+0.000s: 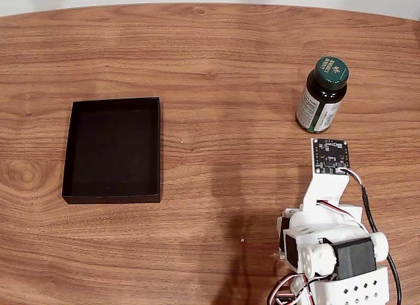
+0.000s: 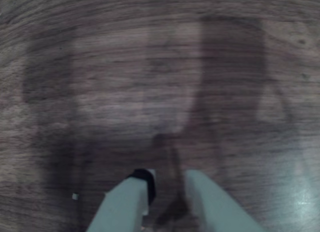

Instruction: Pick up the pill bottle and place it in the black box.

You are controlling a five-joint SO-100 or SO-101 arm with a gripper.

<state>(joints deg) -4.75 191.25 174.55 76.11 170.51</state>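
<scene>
Pale two-finger tool narrowly parted, empty over wooden surface | I see upright dark glass green-capped pill bottle just beyond, upper right | matte black box far left.

— What carries the things?
— A wooden table, brown, its grain running sideways in the fixed view.

— What lies directly on it?
— The black box sits at left. The pill bottle stands upright at upper right, well apart from the box. A tiny pale speck lies on the bare wood near the arm's base.
</scene>
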